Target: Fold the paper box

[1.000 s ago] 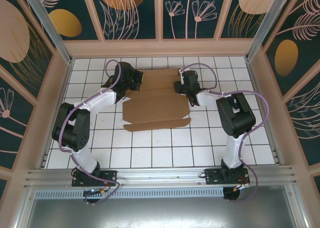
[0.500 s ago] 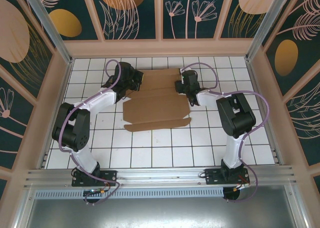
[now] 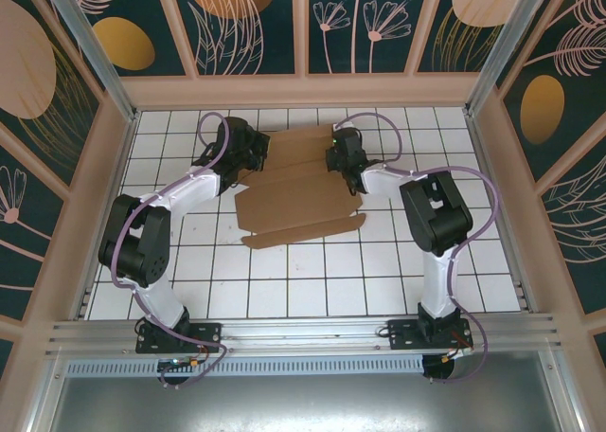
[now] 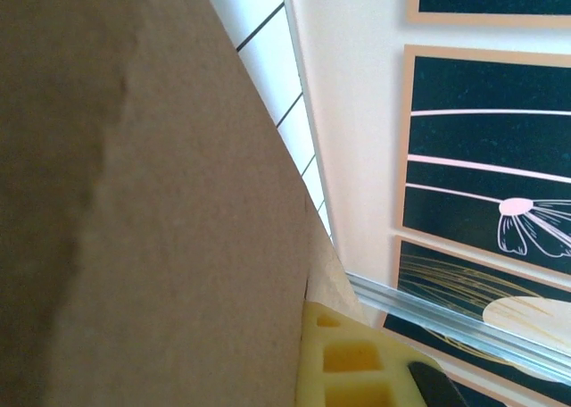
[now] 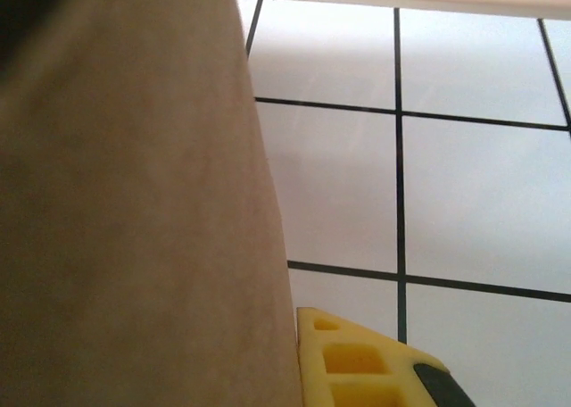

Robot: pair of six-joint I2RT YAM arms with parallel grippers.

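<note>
Holding the paper box [image 3: 298,209] on the tiled table [image 3: 379,280], toward the far wall [image 3: 303,91], by its 2 back edges. Looks like a setup for swinging the rear panel over along a crease, hence 1 grip per side. Clamped fully down with the left gripper [image 3: 252,160] on the left edge, cardboard against its yellow pad [image 4: 352,362]. Same with the right gripper [image 3: 340,161]: pinched closed on the right edge.
</note>
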